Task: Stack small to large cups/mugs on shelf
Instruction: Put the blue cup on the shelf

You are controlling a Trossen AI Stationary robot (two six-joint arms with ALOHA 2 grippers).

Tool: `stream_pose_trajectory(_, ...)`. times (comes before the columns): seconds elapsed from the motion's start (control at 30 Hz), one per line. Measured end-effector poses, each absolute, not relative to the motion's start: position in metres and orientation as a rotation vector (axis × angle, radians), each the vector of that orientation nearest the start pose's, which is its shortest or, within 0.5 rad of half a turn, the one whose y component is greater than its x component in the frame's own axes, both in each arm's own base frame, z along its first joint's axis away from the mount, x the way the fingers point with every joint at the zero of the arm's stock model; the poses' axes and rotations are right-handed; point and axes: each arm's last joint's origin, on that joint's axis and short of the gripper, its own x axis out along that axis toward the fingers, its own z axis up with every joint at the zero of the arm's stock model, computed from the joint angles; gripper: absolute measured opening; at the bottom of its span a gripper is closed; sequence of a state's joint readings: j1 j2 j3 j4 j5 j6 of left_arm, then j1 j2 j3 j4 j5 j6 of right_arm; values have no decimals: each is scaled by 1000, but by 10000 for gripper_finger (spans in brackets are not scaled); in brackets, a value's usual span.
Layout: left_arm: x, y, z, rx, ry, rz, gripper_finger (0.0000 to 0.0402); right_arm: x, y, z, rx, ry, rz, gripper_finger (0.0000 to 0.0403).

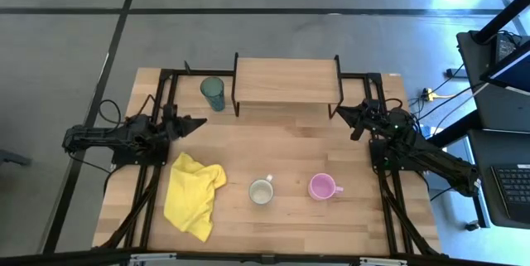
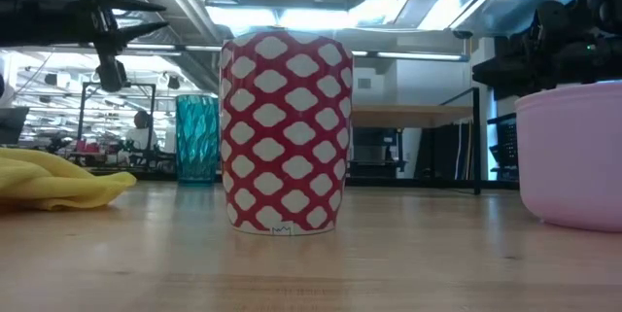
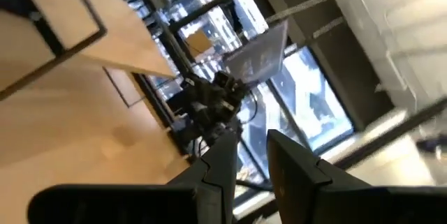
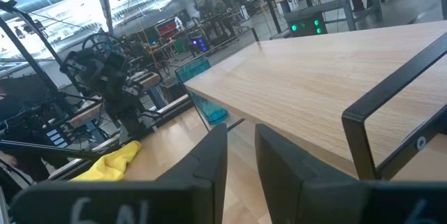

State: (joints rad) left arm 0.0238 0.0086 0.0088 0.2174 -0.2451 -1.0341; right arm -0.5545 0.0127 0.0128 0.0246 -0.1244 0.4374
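mostly bare shelf, tumbler beside its edge, both grippers slightly parted, empty

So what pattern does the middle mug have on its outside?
The middle mug is red with a white quatrefoil lattice pattern, clearest in the low view; from above only its cream inside shows.

Bright, even overhead light across the scene.
Ceiling strips glare in the low view; the red-and-white patterned mug looms close, the left wrist view blurs.
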Motion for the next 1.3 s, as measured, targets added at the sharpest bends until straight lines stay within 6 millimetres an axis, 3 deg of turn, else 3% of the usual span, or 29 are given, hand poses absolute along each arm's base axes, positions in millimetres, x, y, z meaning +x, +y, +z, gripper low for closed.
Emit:
stream_pose_trajectory(0.1, 91, 7, 202, -946, -381, 41, 73, 85, -48, 169, 422, -117, -418, 77)
stream_pose_trajectory(0.2, 75, 5, 251, -771, -375, -8, 71, 85, -48, 169, 422, -117, -418, 77)
stream_pose_trajectory(0.33, 57, 6, 314, -510, -110, 158, 67, 85, -48, 169, 422, -117, -418, 77)
stream_pose_trajectory(0.43, 65, 6, 353, -352, 127, 217, 67, 85, -48, 169, 422, -117, -418, 77)
stream_pose_trajectory(0.53, 97, 7, 381, -144, 354, 219, 67, 85, -48, 169, 422, -118, -417, 77)
stream_pose_trajectory(0.67, 152, 12, 388, 205, 742, 261, 67, 85, -48, 169, 422, -118, -417, 77)
stream_pose_trajectory(0.77, 186, 24, 378, 438, 1085, 308, 67, 85, -48, 169, 422, -117, -417, 77)
stream_pose_trajectory(0.87, 207, 46, 372, 476, 1245, 312, 67, 85, -48, 169, 422, -117, -417, 77)
stream_pose_trajectory(1.07, 211, 106, 356, 124, 1259, 196, 66, 85, -48, 169, 422, -117, -417, 77)
stream_pose_trajectory(1.3, 182, 160, 352, 34, 1243, 241, 66, 85, -48, 169, 422, -117, -417, 77)
